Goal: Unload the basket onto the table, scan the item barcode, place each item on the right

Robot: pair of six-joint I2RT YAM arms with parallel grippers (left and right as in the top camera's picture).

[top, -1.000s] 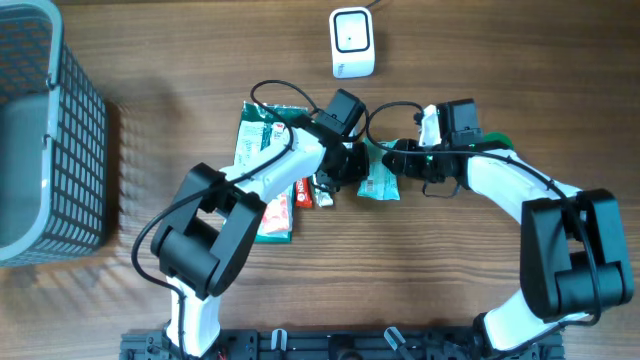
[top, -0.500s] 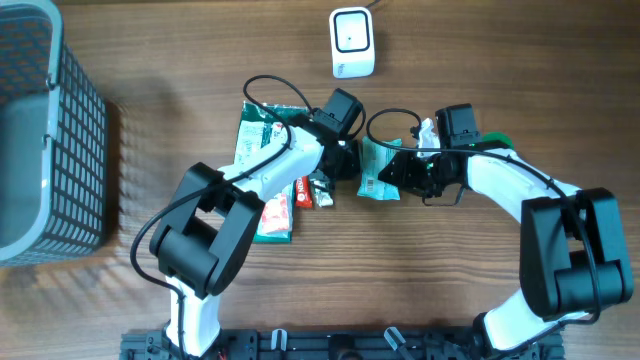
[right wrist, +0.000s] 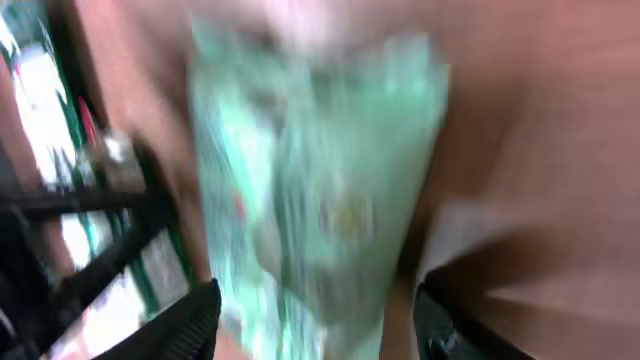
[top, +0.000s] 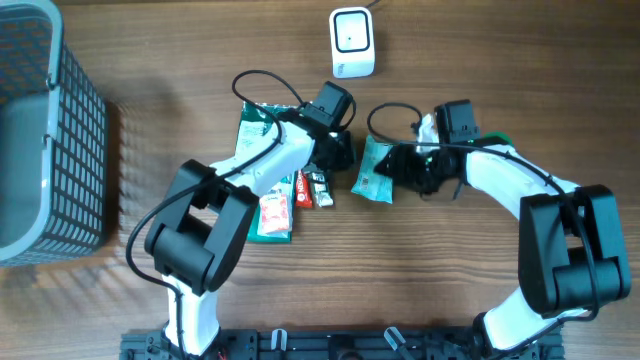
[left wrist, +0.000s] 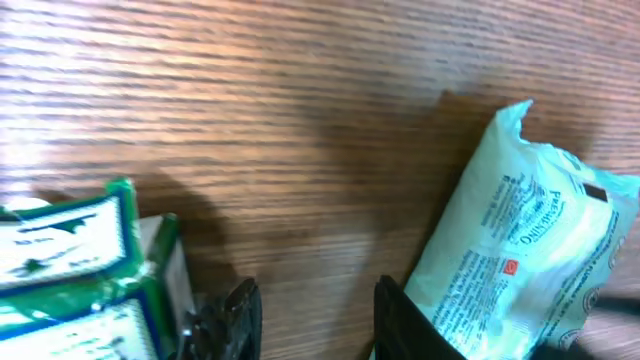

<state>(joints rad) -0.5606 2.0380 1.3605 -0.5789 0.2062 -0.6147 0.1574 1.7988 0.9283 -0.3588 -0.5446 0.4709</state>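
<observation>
Motion blur smears the right wrist view: the pale green packet [right wrist: 320,170] fills the centre, its print unreadable, and whether the right gripper [right wrist: 318,315] has hold of it cannot be told. In the left wrist view the packet runs off the right and bottom edges, a green box [left wrist: 70,250] is cut by the left edge, and only the tips of the left gripper [left wrist: 315,310] show at bottom. Overhead, the basket [top: 40,140] is cropped at left.

Wood-grain surface [top: 500,60], grey mesh basket [top: 40,130] at left edge, white scanner [top: 352,42] at top, green packets [top: 250,135], small red bars [top: 304,192] mid-surface.
</observation>
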